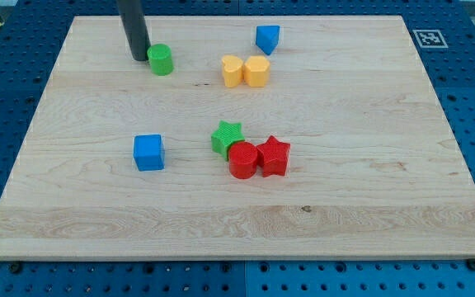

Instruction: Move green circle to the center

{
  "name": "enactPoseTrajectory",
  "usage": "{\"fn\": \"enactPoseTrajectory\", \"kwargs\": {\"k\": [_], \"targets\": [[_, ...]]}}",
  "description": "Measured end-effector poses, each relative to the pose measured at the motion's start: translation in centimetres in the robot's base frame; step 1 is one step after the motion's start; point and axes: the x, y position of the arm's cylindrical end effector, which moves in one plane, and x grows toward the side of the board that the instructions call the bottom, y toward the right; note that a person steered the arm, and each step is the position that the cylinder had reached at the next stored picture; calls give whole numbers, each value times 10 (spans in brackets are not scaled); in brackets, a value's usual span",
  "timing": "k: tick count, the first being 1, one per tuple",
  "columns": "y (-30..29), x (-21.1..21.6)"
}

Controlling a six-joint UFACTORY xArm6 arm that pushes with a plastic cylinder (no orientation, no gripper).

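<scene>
The green circle [161, 59] stands near the view's top left on the wooden board [72, 206]. My tip [138, 58] rests on the board just to the left of the green circle, touching or almost touching its left side. The dark rod rises from there out of the view's top.
A yellow heart [232, 71] and a yellow hexagon [256, 71] sit side by side right of the circle. A blue block [267, 38] lies above them. A blue cube [148, 153] is at centre left. A green star [227, 138], red circle [242, 159] and red star [274, 156] cluster near the centre.
</scene>
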Motion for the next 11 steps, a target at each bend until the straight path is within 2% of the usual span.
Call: {"fn": "enactPoseTrajectory", "kwargs": {"k": [1,4,7,9,11], "targets": [[21,2],[24,13],[30,7],[70,35],[96,89]]}}
